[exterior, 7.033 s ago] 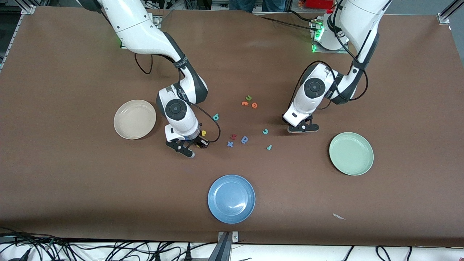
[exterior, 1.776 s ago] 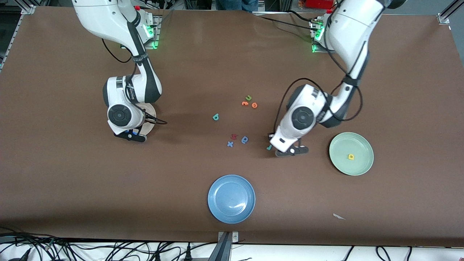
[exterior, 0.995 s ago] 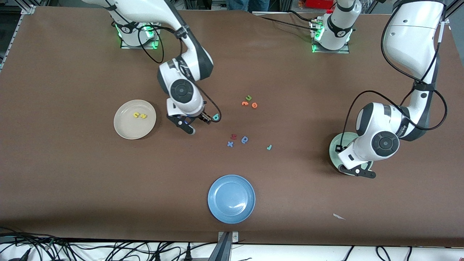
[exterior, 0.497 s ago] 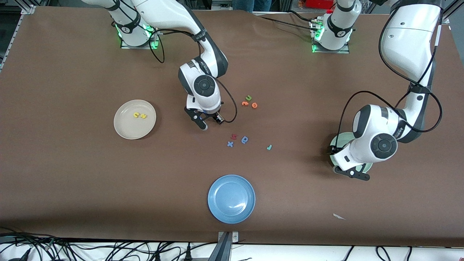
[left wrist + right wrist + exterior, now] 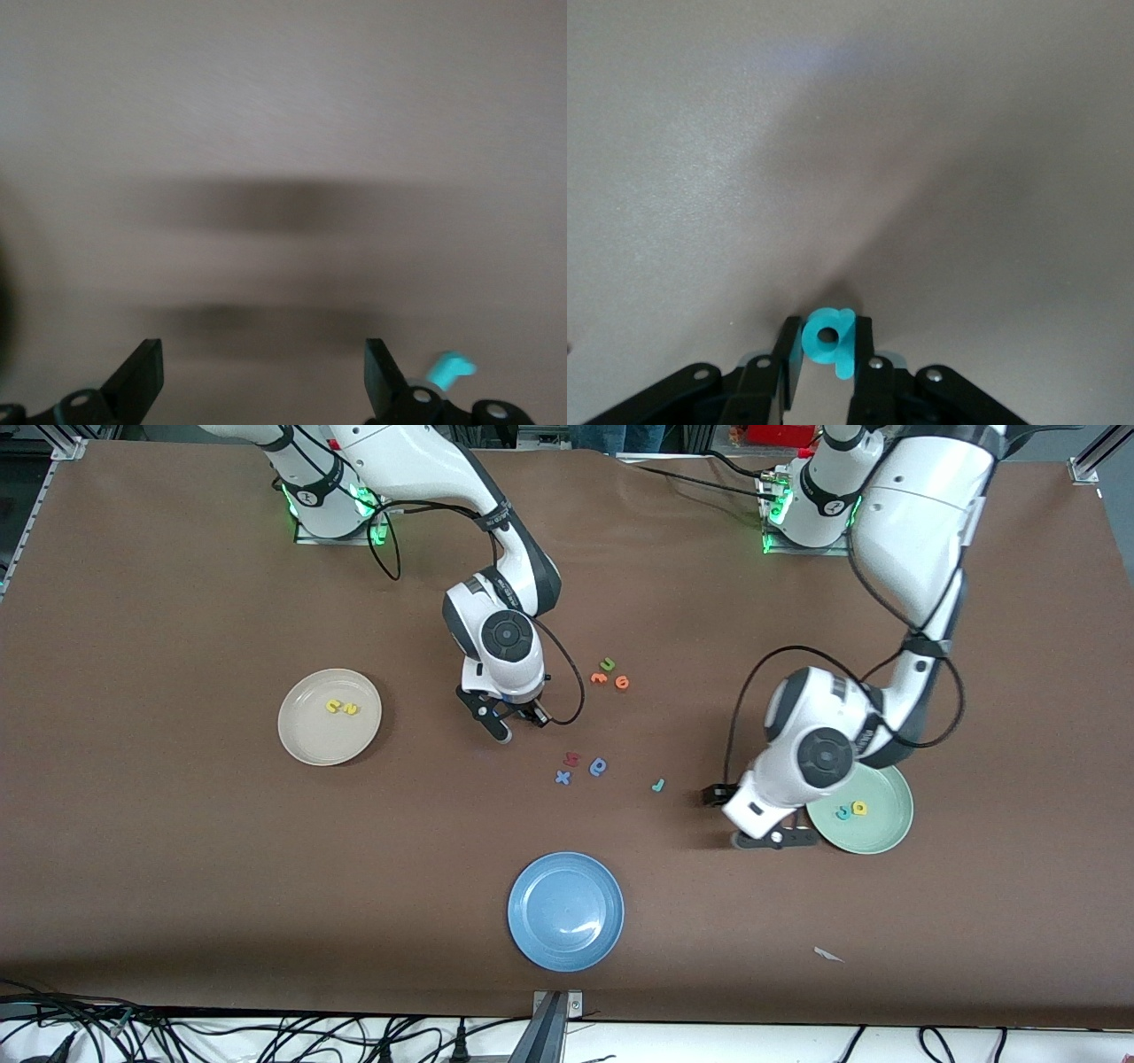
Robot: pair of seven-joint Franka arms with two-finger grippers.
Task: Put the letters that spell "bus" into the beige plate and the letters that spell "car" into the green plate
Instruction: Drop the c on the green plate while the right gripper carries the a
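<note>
Plates: the beige plate (image 5: 330, 716), left of centre, holds two yellow letters (image 5: 342, 708); the green plate (image 5: 873, 810), at right, holds a yellow "a" (image 5: 858, 808) and a teal "c" (image 5: 843, 812). Right gripper (image 5: 827, 347), upper centre, pinches the teal "b" (image 5: 830, 340). Left gripper (image 5: 264, 381) gapes wide beside the teal "r" (image 5: 657, 785).

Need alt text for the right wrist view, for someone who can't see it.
The right gripper is shut on the teal "b", its black fingers pinching the letter from both sides. Bare brown table fills the rest of the view.
</note>
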